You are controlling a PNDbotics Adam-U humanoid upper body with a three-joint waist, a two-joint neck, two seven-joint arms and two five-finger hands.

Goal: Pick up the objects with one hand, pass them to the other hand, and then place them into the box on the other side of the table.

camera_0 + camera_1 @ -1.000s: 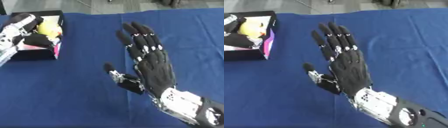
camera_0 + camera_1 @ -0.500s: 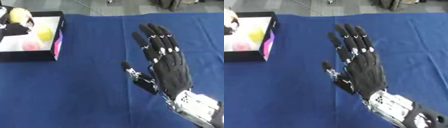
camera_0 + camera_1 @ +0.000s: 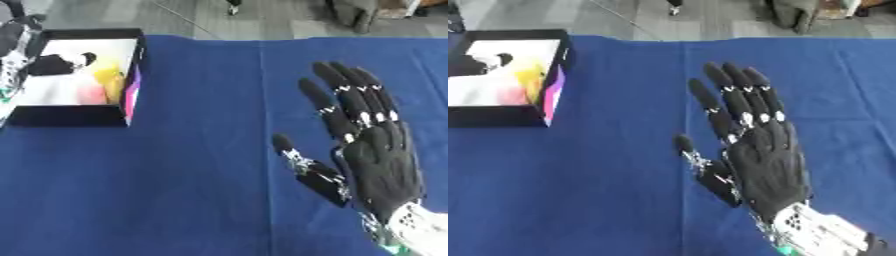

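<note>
Left eye view: right hand (image 3: 378, 165) flat, fingers straight, empty. Box (image 3: 133, 80) lies far to its left, holding yellow and pink objects (image 3: 98, 84), probably light, soft; grasp around their middles. Left hand (image 3: 16, 47) unclear.

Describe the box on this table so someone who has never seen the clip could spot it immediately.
Start from the blue cloth table and go to its far left corner. There sits the box, open-topped with black walls, a white inside and a purple strip on its right corner. It is the only container on the cloth; the right robot hand is open, well to its right.
</note>
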